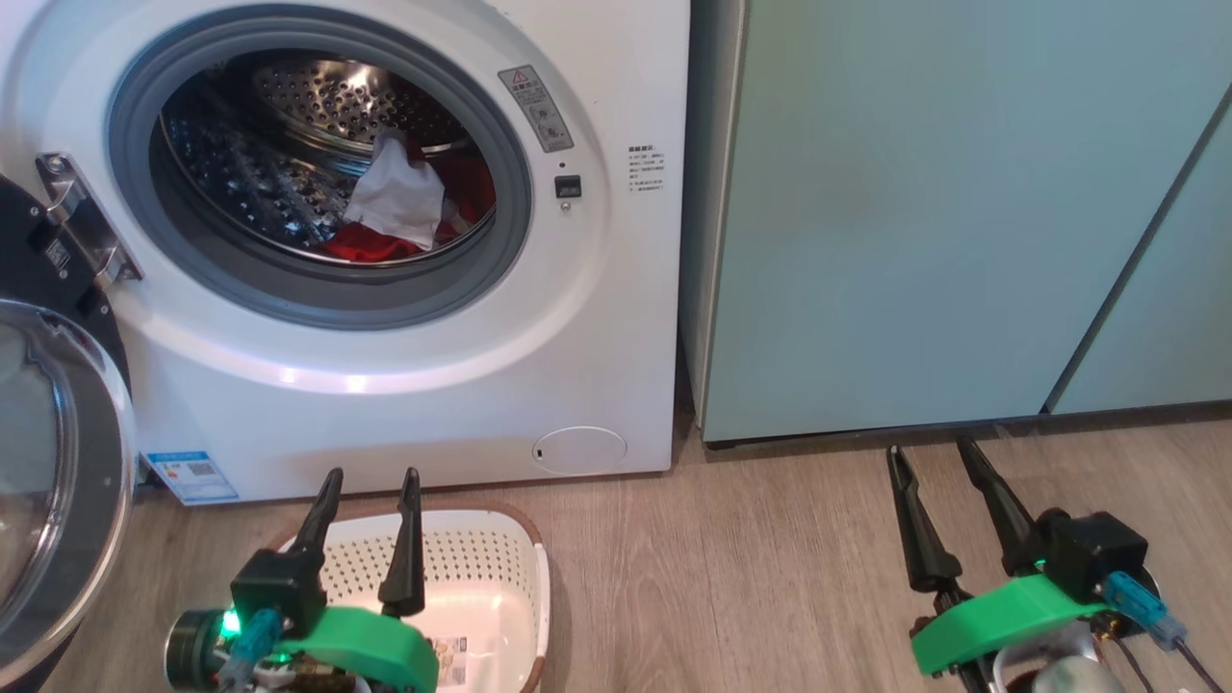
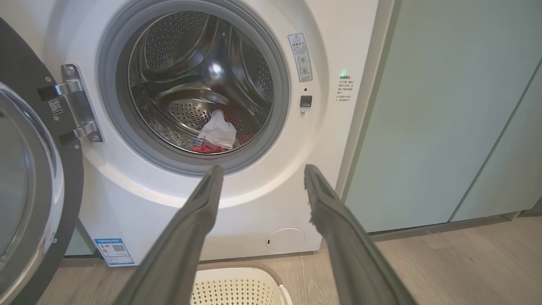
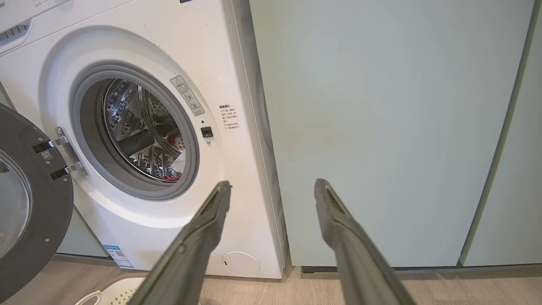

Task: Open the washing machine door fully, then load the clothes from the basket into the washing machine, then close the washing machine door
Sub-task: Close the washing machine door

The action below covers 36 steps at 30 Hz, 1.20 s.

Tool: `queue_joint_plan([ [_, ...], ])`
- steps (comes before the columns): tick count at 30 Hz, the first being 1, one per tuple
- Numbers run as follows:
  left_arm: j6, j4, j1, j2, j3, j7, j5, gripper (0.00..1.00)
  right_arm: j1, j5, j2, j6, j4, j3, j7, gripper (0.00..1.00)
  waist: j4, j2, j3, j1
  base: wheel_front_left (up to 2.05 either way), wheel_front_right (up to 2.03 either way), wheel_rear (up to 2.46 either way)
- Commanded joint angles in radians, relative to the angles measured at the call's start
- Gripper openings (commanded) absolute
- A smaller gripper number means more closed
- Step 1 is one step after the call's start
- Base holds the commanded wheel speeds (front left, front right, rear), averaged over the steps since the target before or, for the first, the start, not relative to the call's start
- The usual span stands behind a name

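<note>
The washing machine (image 1: 597, 318) stands at the far left, white, its round opening uncovered and the perforated metal drum (image 1: 318, 106) showing inside. Just beside it on the right stand pale teal cabinets (image 1: 914, 212), and a wood-look floor (image 1: 751, 558) runs along the near side of both. The washing machine door (image 1: 48, 452) hangs swung wide open at the far left edge on its metal hinge (image 1: 82, 221), with the black rim and clear glass bowl turned towards the camera. The basket (image 1: 472, 553) sits on the floor near the machine's front, below the opening, with a label sticker (image 1: 448, 650) on its inner bottom. The left gripper (image 1: 373, 476) hovers over the basket with its two dark fingers spread apart and nothing between them. The right gripper (image 1: 930, 449) hangs well to the right, above the floor in front of the cabinets, its fingers likewise parted and empty. The clothes (image 1: 366, 247), bright red, lie in the bottom of the drum, with a white piece of fabric (image 1: 397, 197) on top of them. Low on the machine's front are a blue label (image 1: 192, 476) at the left and a round flap (image 1: 579, 449) at the right.
</note>
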Motion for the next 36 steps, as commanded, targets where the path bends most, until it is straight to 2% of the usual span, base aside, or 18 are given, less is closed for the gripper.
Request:
queue_joint_plan([
  [1, 0.006, -0.039, -0.040, -0.003, 0.026, -0.013, -0.001, 1.00, -0.034, 0.006, -0.002, 0.000, -0.034, 0.020, -0.008, 1.00, 0.000, -0.0001, 0.001, 0.0001, 0.00, 0.00, 0.00],
  [36, 0.038, -0.022, -0.057, -0.003, -0.006, -0.013, -0.021, 1.00, -0.051, 0.005, -0.002, 0.000, -0.037, 0.020, -0.009, 1.00, -0.008, -0.0001, 0.020, 0.0001, -0.03, 0.03, 0.00],
])
